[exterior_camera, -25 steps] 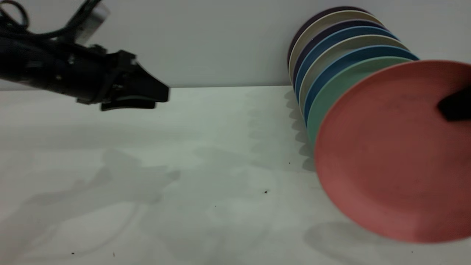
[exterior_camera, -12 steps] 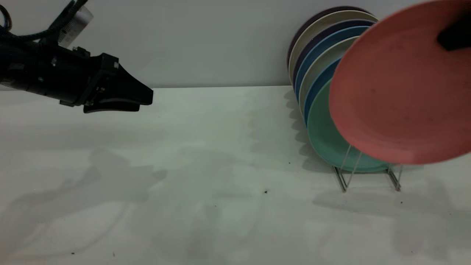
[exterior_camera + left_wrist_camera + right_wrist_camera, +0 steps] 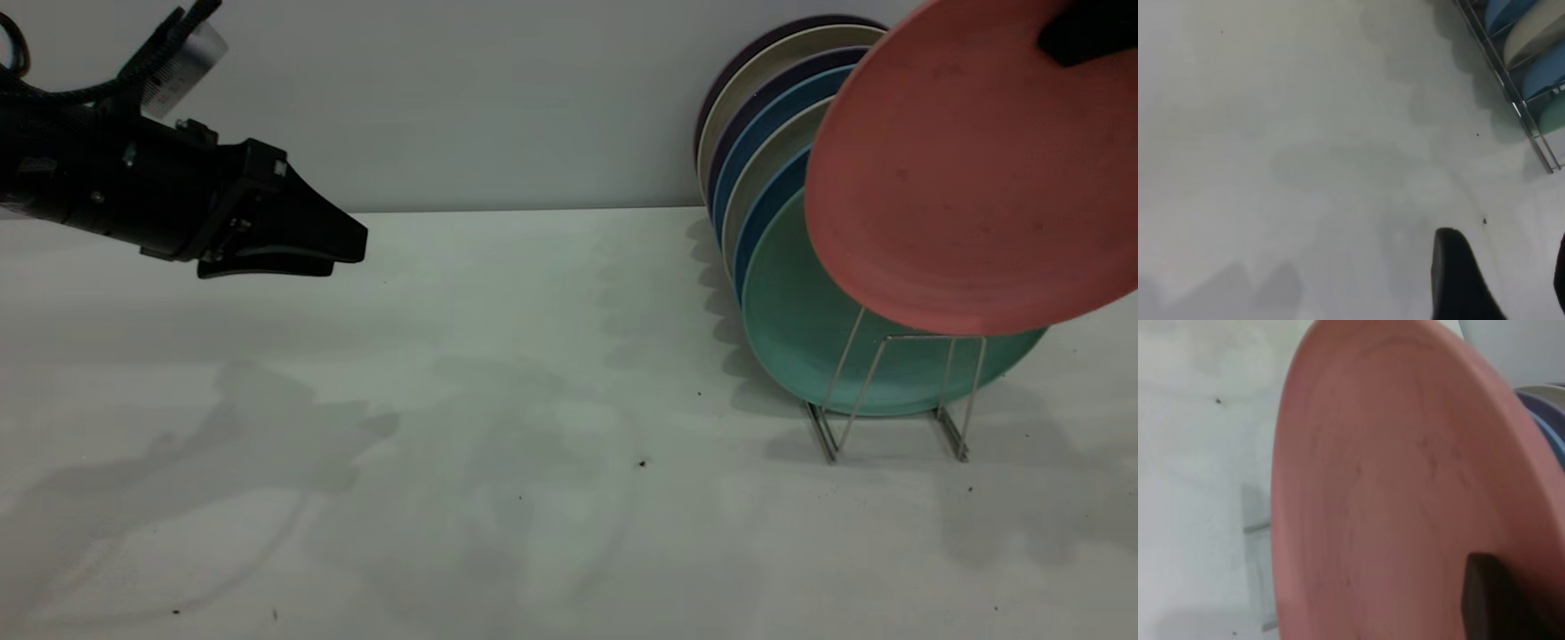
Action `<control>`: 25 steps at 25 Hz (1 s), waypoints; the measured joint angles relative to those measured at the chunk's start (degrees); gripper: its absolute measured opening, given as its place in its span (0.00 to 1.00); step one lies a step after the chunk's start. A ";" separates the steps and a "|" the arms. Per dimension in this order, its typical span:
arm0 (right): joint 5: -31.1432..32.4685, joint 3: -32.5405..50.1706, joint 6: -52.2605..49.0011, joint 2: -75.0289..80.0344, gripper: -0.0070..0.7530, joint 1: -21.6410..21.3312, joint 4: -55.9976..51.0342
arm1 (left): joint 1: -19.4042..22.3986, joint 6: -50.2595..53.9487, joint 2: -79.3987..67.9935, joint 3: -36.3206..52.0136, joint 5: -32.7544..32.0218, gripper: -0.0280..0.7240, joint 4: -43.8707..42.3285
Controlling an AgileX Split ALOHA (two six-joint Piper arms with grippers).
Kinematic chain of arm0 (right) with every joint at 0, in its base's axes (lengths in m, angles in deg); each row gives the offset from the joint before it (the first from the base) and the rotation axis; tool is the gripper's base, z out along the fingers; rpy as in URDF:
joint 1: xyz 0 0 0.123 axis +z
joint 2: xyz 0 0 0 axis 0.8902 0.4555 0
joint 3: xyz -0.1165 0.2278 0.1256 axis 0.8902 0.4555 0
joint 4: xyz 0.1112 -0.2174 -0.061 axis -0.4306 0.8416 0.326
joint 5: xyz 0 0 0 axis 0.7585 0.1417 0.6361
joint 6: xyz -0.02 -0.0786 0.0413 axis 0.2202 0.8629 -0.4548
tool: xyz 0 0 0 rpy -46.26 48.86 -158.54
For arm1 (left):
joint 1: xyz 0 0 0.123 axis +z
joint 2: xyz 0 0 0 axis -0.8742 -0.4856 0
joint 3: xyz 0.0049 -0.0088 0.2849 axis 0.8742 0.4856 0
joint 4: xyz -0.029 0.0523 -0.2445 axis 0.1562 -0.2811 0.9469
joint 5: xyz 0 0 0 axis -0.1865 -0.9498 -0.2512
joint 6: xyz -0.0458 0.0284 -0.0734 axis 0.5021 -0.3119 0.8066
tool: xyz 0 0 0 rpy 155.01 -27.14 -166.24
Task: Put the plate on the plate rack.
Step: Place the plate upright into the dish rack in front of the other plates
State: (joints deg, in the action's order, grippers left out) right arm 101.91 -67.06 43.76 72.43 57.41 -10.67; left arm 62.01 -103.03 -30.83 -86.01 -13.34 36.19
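My right gripper [image 3: 1080, 36] is shut on the rim of the salmon-pink plate [image 3: 960, 169] and holds it tilted in the air at the upper right. The plate hangs above and in front of the front loops of the silver wire plate rack [image 3: 889, 391], clear of them. In the right wrist view the plate [image 3: 1391, 493] fills the picture, with one dark finger [image 3: 1491, 600] across its face. My left gripper [image 3: 342, 253] hovers open and empty over the table's far left; it also shows in the left wrist view [image 3: 1505, 243].
Several plates stand in the rack behind the front slot, the mint-green one [image 3: 800, 338] foremost, then blue [image 3: 765, 204], cream and purple ones. The rack's rail [image 3: 1511, 87] shows in the left wrist view. The white table [image 3: 498, 400] meets a wall behind.
My right gripper has raised the pink plate from low in front of the rack to above it, uncovering the front loops. My left gripper has drawn back a little to the left.
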 joint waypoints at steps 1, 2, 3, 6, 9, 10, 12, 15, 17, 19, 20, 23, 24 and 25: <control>0.12 -0.58 0.00 0.54 0.14 0.00 0.00 | 0.00 0.00 0.00 0.00 0.13 0.55 0.00; 0.12 -1.02 0.00 1.11 0.14 0.00 0.06 | 0.00 0.00 0.00 0.00 0.14 0.55 0.00; 0.12 -1.41 0.00 1.53 0.14 0.00 0.06 | 0.00 0.00 0.00 0.00 0.19 0.55 0.00; -0.24 -1.85 0.00 1.87 0.15 0.00 0.32 | 0.00 0.00 0.00 0.00 0.65 0.55 0.00; -0.58 -2.20 0.00 1.92 0.15 0.00 1.04 | 0.00 0.00 0.00 0.00 1.16 0.55 0.00; -0.57 -2.24 0.00 2.01 0.15 0.00 1.27 | 0.00 0.00 0.00 0.00 1.25 0.55 0.00; -1.03 -2.27 0.00 2.18 0.15 0.32 2.02 | 0.00 0.00 0.00 0.00 1.31 0.55 0.00; -2.84 -2.27 0.00 2.51 0.14 2.16 3.46 | 0.00 0.00 0.00 0.00 1.31 0.55 0.00; -4.19 -2.27 0.00 3.11 0.14 3.71 3.93 | 0.00 0.00 0.00 0.00 1.42 0.55 0.00; -5.56 -2.27 0.00 3.91 0.14 5.10 4.05 | 0.00 0.00 0.00 0.00 1.44 0.55 0.00; -6.34 -2.27 0.00 4.32 0.14 5.69 4.05 | 0.00 0.00 0.00 0.00 1.44 0.55 0.00; -7.85 -2.27 0.00 5.15 0.14 6.48 4.05 | 0.00 0.00 0.00 0.00 1.49 0.55 0.00; -8.06 -2.27 0.00 5.38 0.14 6.57 4.07 | 0.00 0.00 0.00 0.00 1.49 0.55 0.00; -8.06 -2.27 0.00 5.57 0.14 6.62 4.07 | 0.00 0.00 0.00 0.00 1.49 0.55 -0.05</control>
State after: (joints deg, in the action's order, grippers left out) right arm 93.85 -69.32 43.76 78.00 64.03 -6.60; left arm 62.01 -103.03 -30.83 -86.01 -11.85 36.14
